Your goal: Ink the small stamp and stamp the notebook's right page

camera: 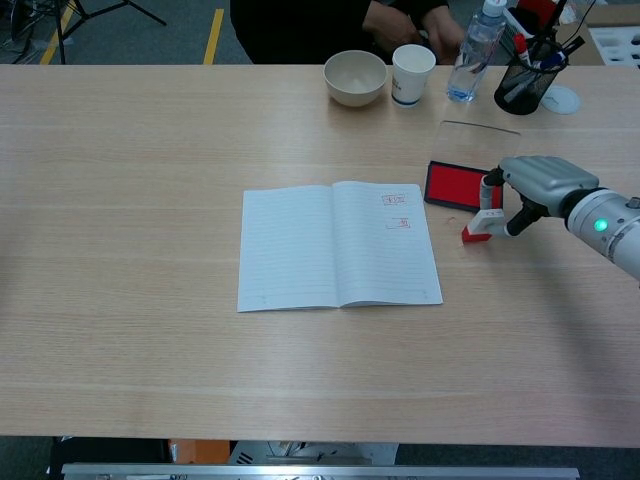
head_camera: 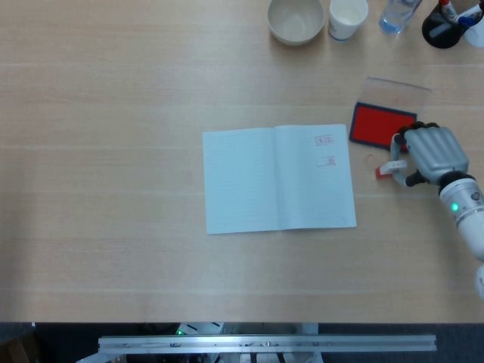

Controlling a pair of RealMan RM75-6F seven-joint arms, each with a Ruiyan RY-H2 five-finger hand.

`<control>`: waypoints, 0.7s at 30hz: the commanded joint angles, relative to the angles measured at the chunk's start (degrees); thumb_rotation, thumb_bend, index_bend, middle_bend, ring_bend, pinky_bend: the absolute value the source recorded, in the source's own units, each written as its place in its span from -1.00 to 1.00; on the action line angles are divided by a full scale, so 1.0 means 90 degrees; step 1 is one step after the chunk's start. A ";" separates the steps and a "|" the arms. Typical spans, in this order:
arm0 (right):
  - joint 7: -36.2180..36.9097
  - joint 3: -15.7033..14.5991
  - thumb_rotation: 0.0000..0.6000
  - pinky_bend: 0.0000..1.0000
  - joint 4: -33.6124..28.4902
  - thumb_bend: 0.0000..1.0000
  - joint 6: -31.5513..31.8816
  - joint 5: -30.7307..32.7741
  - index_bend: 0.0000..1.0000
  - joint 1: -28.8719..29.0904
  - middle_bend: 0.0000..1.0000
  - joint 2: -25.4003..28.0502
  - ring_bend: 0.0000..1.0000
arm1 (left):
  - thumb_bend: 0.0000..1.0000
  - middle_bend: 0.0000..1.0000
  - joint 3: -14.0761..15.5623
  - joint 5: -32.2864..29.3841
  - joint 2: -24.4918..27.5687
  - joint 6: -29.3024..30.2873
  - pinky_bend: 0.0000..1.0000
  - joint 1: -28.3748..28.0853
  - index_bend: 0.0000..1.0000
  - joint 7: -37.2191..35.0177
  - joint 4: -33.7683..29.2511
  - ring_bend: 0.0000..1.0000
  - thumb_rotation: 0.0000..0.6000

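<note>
The open notebook (head_camera: 278,178) (camera: 338,245) lies flat mid-table; its right page carries two small red stamp marks (head_camera: 324,140) near the top. The red ink pad (head_camera: 378,125) (camera: 455,185) sits open just right of the notebook. The small stamp (head_camera: 389,169) (camera: 478,228), white with a red base, is tilted low at the table in front of the pad, right of the notebook. My right hand (head_camera: 432,153) (camera: 545,182) pinches it between thumb and fingers from the right. My left hand shows in neither view.
Along the far edge stand a beige bowl (head_camera: 296,19), a paper cup (head_camera: 348,15), a water bottle (head_camera: 397,13) and a black pen holder (head_camera: 442,29). The pad's clear lid (head_camera: 397,87) lies behind the pad. A person (camera: 400,20) sits across the table.
</note>
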 commanded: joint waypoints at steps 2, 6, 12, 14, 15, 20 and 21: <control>0.0000 0.0017 1.00 -0.51 0.0007 -0.43 -0.0008 -0.0003 0.09 -0.0008 -0.31 -0.0002 -0.57 | -0.48 -0.75 0.0006 0.0002 0.0000 -0.0006 -0.83 0.0000 -0.74 0.0010 0.0002 -0.78 1.00; -0.0011 0.0010 1.00 -0.51 0.0018 -0.43 -0.0016 -0.0050 0.09 -0.0023 -0.31 -0.0014 -0.57 | -0.48 -0.75 0.0009 0.0004 -0.0005 -0.0002 -0.83 0.0001 -0.74 0.0016 0.0001 -0.78 1.00; -0.0031 0.0023 1.00 -0.51 0.0041 -0.43 -0.0002 -0.0134 0.09 -0.0036 -0.31 -0.0034 -0.57 | -0.48 -0.75 0.0007 0.0007 -0.0004 0.0012 -0.83 0.0007 -0.74 0.0001 0.0005 -0.78 1.00; -0.0051 0.0020 1.00 -0.51 0.0044 -0.43 0.0019 -0.0166 0.09 -0.0043 -0.31 -0.0038 -0.57 | -0.48 -0.75 0.0011 0.0003 -0.0006 0.0008 -0.83 0.0009 -0.74 -0.0002 0.0010 -0.78 1.00; -0.0061 0.0015 1.00 -0.51 0.0042 -0.43 0.0026 -0.0182 0.09 -0.0050 -0.31 -0.0040 -0.57 | -0.48 -0.75 0.0013 0.0004 -0.0008 0.0004 -0.83 0.0008 -0.74 -0.0001 0.0016 -0.78 1.00; -0.0094 -0.0009 1.00 -0.51 0.0087 -0.43 0.0075 -0.0276 0.09 -0.0082 -0.31 -0.0077 -0.57 | -0.48 -0.75 0.0015 0.0002 -0.0018 -0.0012 -0.83 0.0001 -0.74 0.0005 0.0034 -0.78 1.00; -0.0087 -0.0007 1.00 -0.51 0.0102 -0.43 0.0084 -0.0291 0.09 -0.0094 -0.31 -0.0097 -0.57 | -0.48 -0.75 0.0016 0.0005 -0.0021 -0.0009 -0.83 0.0002 -0.74 -0.0001 0.0037 -0.78 1.00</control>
